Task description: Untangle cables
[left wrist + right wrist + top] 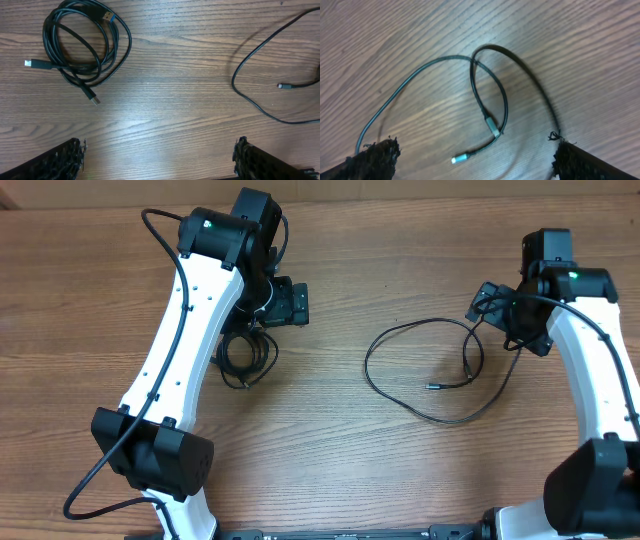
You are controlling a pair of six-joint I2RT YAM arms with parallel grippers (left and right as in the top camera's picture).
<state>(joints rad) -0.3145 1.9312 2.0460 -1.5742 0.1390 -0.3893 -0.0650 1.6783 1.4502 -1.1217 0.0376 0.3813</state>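
Observation:
Two sets of thin black cables lie on the wooden table. A coiled bundle (245,360) with metal-tipped plugs sits beside the left arm; in the left wrist view this bundle (80,70) is at the upper left. A loose cable (368,365) lies spread in wide loops mid-right, crossing over itself (472,62), with its plug ends (461,158) near each other. My left gripper (288,304) hovers open above bare wood (157,160), just up and right of the bundle. My right gripper (493,308) is open over the loose cable's plug ends (475,160), holding nothing.
Both white arms reach in from the near edge, with thicker black cables of their own along them. The left arm (185,340) partly covers the coiled bundle from above. Bare wooden tabletop (330,430) lies between the two sets of cables.

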